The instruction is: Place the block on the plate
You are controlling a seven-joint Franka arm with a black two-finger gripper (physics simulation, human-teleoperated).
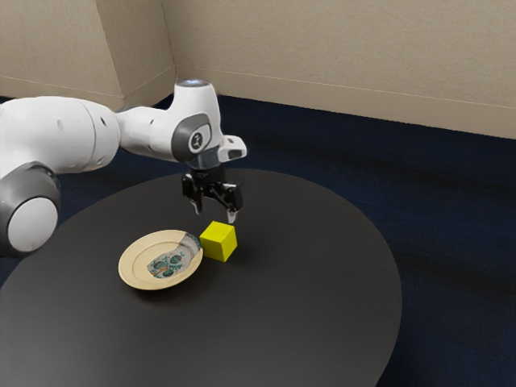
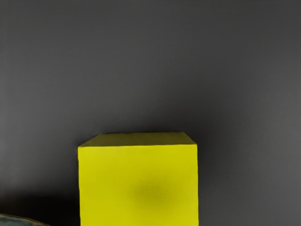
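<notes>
Blue-black flooring (image 1: 459, 218) surrounds the round black bench (image 1: 306, 322). Toward the exterior view's left lies a cream, teal-patterned plate (image 1: 139, 260); rightward, the end effector (image 1: 215, 214), fingers apart, hangs above the yellow cube (image 1: 218, 240), just beside the plate's rim. Likely light and stiff, it wants gripping across opposite upright faces.

Soft, diffuse illumination; faint sheen across the round black table (image 1: 48, 347). Below the end effector (image 1: 215, 214), a blurred shadow dims part of the yellow cube's (image 2: 108, 179) upper face.
</notes>
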